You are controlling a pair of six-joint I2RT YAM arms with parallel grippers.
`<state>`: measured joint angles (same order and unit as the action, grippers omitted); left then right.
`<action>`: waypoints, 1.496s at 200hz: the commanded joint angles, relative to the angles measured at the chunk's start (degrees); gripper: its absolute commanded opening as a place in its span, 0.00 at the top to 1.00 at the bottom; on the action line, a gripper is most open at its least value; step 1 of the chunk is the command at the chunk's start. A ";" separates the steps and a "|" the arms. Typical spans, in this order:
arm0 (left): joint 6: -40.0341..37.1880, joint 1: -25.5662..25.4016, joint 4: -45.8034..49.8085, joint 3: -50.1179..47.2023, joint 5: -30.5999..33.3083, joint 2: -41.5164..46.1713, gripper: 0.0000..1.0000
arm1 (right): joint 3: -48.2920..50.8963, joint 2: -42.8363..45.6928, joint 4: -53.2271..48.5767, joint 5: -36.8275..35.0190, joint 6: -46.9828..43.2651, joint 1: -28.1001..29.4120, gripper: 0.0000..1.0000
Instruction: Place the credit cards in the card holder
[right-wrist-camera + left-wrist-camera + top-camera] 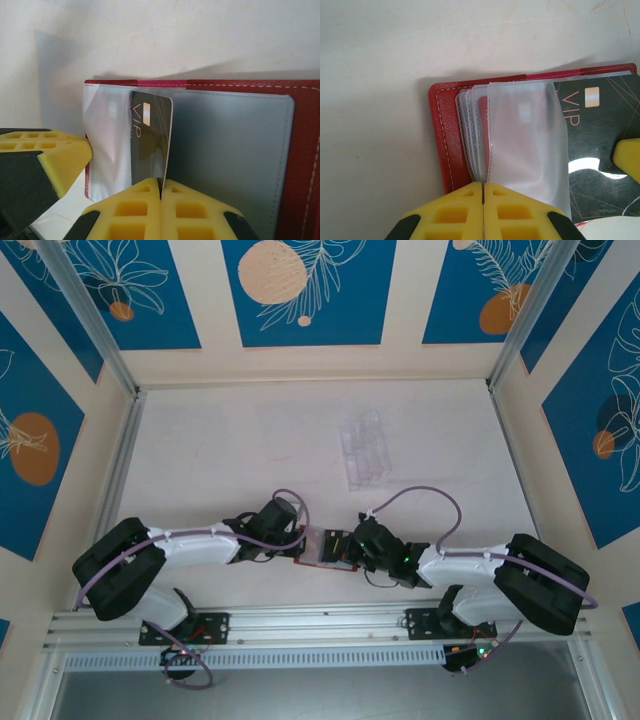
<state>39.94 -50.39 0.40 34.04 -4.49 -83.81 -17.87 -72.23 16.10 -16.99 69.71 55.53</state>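
Right gripper (161, 189) clamps black card (150, 140), long axis pointing away from the fingers, near end hidden. Left gripper (483, 192) pinches card holder (442, 140) at its sleeve (520, 145); contact obscured.

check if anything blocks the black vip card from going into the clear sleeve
Nothing visible blocks it: the right pincer holds the black VIP card at the clear sleeve, whose edge the left pincer pinches.

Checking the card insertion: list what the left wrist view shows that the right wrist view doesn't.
Left wrist: fanned sleeve edges, what looks like a red card in one, and the left hand pinched shut on them. Right wrist: the right hand gripping the black VIP card on edge, a flat sleeve beside it. Both: the red card holder, that card, a lifted sleeve.
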 commanded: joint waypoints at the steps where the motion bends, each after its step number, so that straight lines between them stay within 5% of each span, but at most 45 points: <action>1: -0.63 -0.72 7.14 -1.98 0.45 -2.63 0.94 | 2.14 -1.99 -5.61 -1.06 0.75 0.90 1.00; 146: -0.66 -0.71 7.15 -1.79 0.45 -2.94 0.94 | 1.91 -4.06 -7.79 -0.74 1.54 2.73 1.00; 299: -0.69 -0.76 7.41 -1.84 0.36 -2.76 0.94 | -3.36 -7.60 -11.00 -1.99 -1.48 -1.27 1.00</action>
<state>39.94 -50.39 0.54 34.24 -4.49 -83.96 -21.93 -78.22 13.82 -16.10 68.34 54.87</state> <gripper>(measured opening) 0.062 0.063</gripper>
